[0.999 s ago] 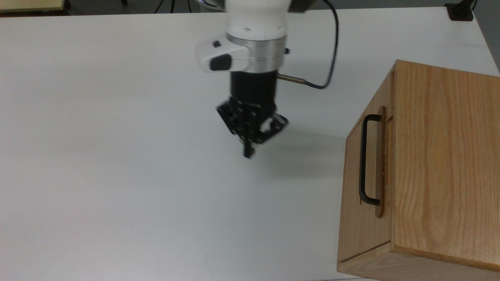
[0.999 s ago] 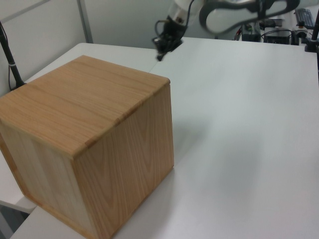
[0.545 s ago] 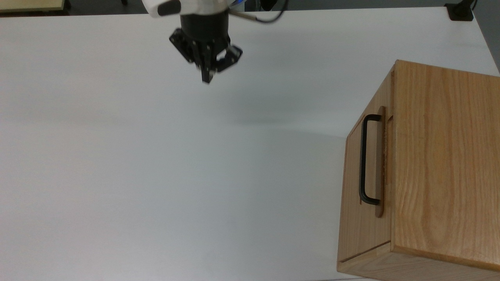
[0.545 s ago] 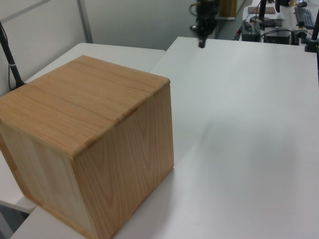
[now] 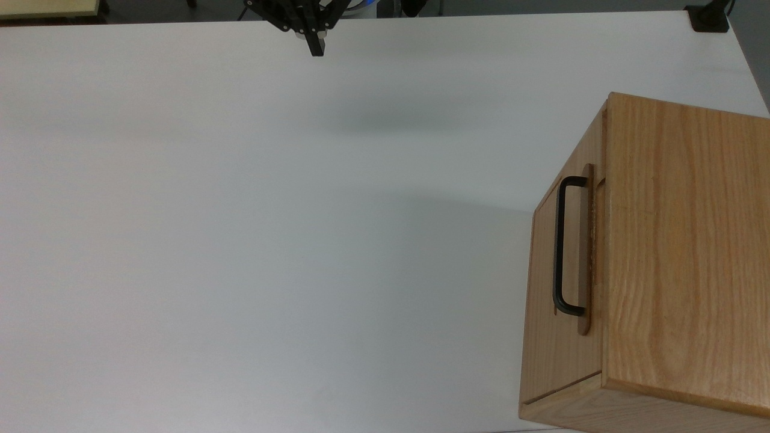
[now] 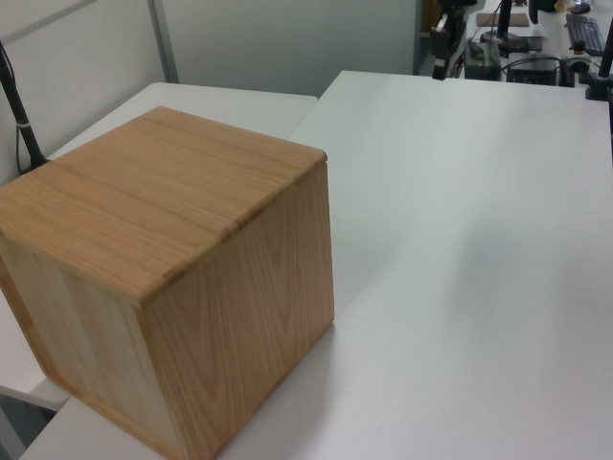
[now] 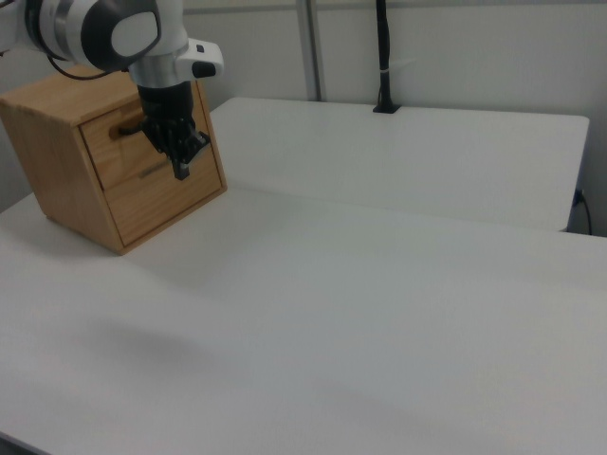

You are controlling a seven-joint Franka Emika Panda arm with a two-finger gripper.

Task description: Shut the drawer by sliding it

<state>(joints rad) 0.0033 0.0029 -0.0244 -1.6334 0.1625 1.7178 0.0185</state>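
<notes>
The drawer sits in the wooden cabinet at the top view's right, its front panel close against the cabinet front, with no opening showing. Its thin black handle faces the top view's left. My gripper hangs shut and empty at the top view's upper edge, far from the handle. In the right view the gripper overlaps the cabinet, in front of the drawer. In the left view the gripper is far behind the cabinet, whose back and side hide the drawer.
The white table spreads wide between gripper and cabinet. A black clamp sits at the top view's upper right corner. A black pole stands at the table's far edge in the right view. Desks with equipment lie beyond.
The gripper has pulled back from near the top view's middle to its upper edge, staying shut. The drawer and cabinet have not moved.
</notes>
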